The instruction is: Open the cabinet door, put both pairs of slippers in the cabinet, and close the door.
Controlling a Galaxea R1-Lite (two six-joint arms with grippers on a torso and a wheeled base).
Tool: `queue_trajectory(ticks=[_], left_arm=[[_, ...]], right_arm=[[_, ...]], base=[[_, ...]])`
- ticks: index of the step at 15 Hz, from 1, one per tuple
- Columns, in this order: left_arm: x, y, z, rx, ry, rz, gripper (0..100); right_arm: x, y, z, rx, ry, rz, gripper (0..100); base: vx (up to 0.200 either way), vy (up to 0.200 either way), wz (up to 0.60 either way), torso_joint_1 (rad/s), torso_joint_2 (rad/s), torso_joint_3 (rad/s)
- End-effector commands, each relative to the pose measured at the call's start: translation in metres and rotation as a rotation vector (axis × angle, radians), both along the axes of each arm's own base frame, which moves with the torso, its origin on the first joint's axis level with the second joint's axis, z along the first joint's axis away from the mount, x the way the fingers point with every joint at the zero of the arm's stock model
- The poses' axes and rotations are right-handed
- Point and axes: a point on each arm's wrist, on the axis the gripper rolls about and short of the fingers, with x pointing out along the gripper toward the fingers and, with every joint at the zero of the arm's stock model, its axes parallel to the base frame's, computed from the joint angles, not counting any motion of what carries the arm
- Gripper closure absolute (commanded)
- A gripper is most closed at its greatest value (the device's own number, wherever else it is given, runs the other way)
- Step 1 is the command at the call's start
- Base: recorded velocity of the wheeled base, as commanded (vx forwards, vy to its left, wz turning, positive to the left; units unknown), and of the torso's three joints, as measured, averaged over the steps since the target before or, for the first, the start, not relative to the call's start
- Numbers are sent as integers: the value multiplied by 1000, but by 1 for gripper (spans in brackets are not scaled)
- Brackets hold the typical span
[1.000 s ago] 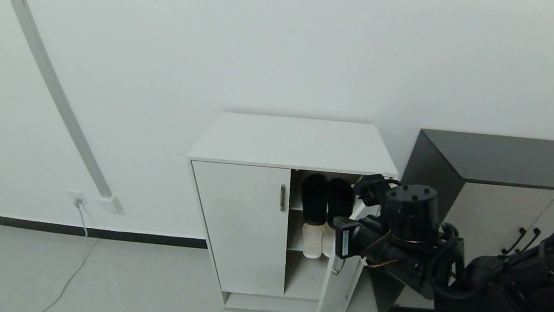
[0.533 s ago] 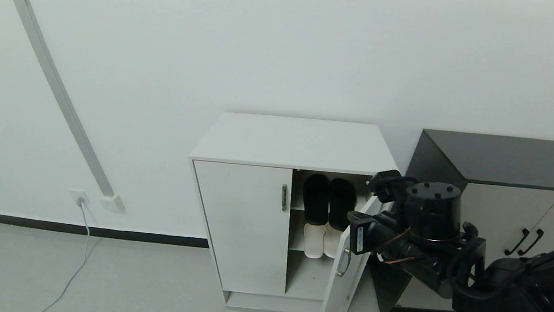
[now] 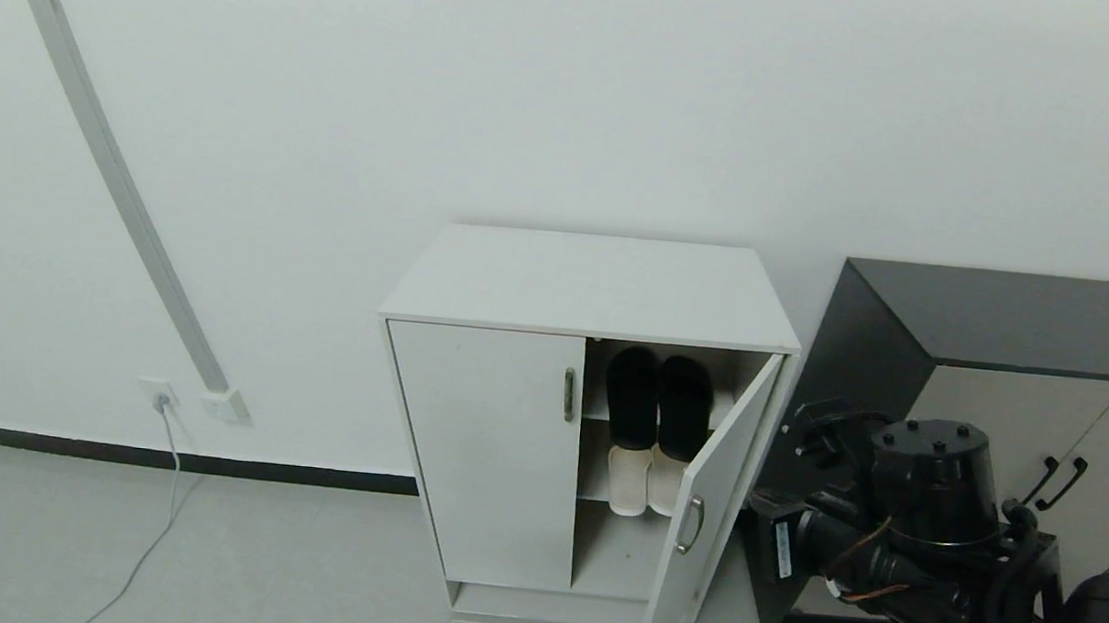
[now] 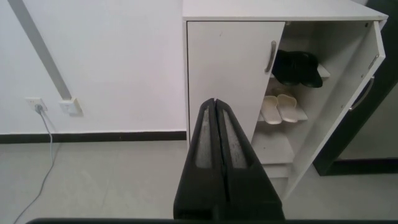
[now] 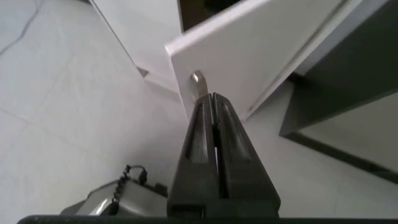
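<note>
Cabinet door ajar beside dark sideboard, left pincer and right pincer pressed together

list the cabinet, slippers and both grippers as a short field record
cabinet: white two-door wooden cabinet
left door: closed
right door: open
black pair: pair of black slippers, inside, uppermost
white pair: pair of white slippers, inside, directly beneath
left gripper: shut, empty, facing the cabinet
right gripper: shut, empty, near the right door's handle
</note>
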Motion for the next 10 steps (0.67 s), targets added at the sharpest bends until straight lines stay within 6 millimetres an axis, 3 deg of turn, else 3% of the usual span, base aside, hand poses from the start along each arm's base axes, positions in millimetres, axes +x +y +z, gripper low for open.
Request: queue_trajectory(ticks=[1,5,10], left_arm=[[0,0,0,0,1,0,100],[0,0,0,0,1,0,100],[0,0,0,0,1,0,100]], right_arm=[[8,2,-15,-25,41,-7,100],[35,17,-36,-24,61,3,100],[65,38,-43,12,11,7,100]], base=[[0,0,0,0,0,0],[0,0,0,0,0,0],[0,0,0,0,0,0]])
